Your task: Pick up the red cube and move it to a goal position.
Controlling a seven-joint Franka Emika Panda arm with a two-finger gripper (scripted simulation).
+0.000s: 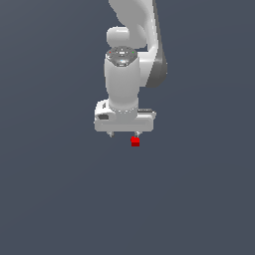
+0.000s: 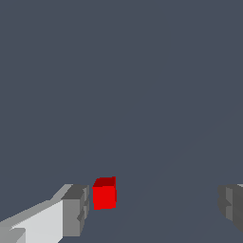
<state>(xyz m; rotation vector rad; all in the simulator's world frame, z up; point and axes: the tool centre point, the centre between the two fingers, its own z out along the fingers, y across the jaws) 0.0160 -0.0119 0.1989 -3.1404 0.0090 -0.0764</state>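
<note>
We count one red cube [image 1: 135, 142] and one pincer [image 1: 124, 134], its jaws spread wide and grasping nothing. The wrist view shows the cube [image 2: 104, 193] just beside one fingertip [image 2: 75, 211], between both.

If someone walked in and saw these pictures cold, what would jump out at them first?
The red cube stands out first, the one bright spot on a plain dark grey ground, just under the arm's white gripper, near the exterior view's middle. In the wrist view the jaws stand wide open, with the cube right beside one finger pad and well clear of the other.
</note>
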